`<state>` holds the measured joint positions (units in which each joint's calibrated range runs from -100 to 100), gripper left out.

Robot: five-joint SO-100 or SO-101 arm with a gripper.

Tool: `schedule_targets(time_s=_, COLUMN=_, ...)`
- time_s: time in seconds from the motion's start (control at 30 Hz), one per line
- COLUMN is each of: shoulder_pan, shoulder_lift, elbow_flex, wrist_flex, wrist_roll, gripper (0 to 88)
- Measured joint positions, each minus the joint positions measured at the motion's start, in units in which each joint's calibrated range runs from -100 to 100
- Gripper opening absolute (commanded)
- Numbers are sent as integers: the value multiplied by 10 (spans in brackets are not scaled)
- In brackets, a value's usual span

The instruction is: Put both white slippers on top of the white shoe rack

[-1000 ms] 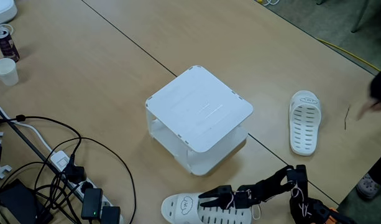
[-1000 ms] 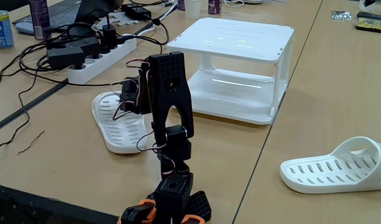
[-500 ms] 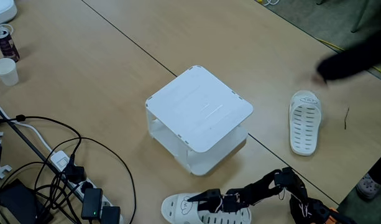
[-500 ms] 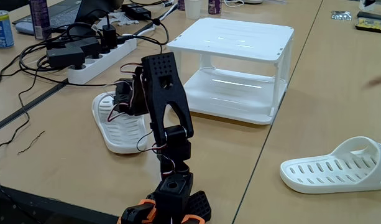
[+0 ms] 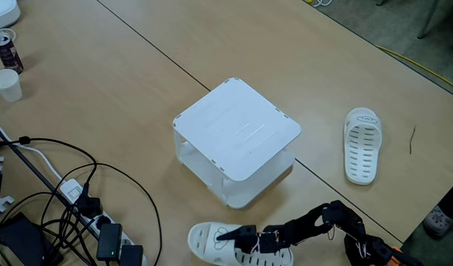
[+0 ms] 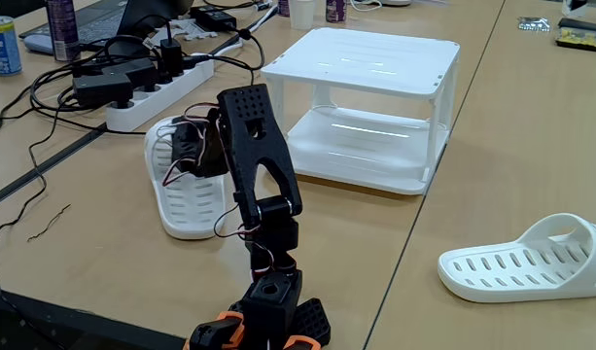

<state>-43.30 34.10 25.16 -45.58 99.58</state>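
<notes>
Arm (image 6: 262, 194) reaches low over near slipper (image 5: 211, 242), jaws at its strap end. Jaws nearly shut on strap: gripping. Slipper tilted, strap end off surface (image 5: 137, 89), just in front of rack (image 5: 237, 129), so short lift to top. Second slipper (image 5: 361, 144) lies well apart, other side of rack, untouched. Rack top bare: nothing placed yet. Cables, power strip (image 6: 147, 92) near: snag risk.

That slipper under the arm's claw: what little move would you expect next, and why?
Probably keep hold of the strap and lift. The gripper sits right at the near slipper, which is tipped up at its strap end, and the shoe rack top is bare. The jaws already grip the strap. The other slipper waits aside.
</notes>
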Motion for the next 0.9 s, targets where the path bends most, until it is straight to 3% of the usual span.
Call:
schedule_targets(time_s=0.53, shoulder_pan=-74, shoulder_lift=-78, elbow_flex=0, wrist_flex=-18, wrist_roll=0, gripper=8)
schedule_targets(time_s=0.9, shoulder_pan=-39, shoulder_lift=-233, elbow_flex=40, wrist_flex=-18, wrist_roll=0, gripper=8)
